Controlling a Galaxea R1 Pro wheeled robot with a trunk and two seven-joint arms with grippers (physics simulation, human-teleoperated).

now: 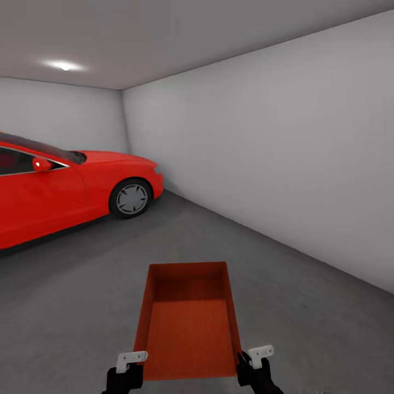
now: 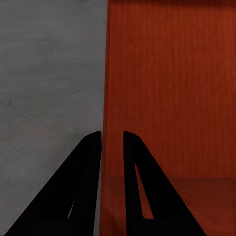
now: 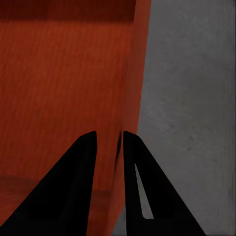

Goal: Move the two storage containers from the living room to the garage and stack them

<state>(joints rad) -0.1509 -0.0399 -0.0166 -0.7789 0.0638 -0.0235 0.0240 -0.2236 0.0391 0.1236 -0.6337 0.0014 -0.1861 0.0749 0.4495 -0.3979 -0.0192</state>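
Left gripper [image 2: 112,147]: fingers pinching the left long wall of one storage container [image 1: 189,320], one finger inside, one outside. Right gripper [image 3: 109,147]: same pinch on the right long wall. One orange-red lidless bin counted, empty, held between both grippers at near centre above the dark grey concrete floor [image 1: 306,306]. One red car [image 1: 65,189] parked far left. Pale grey wall [image 1: 284,153] along the right. One ceiling light [image 1: 64,65], far left.
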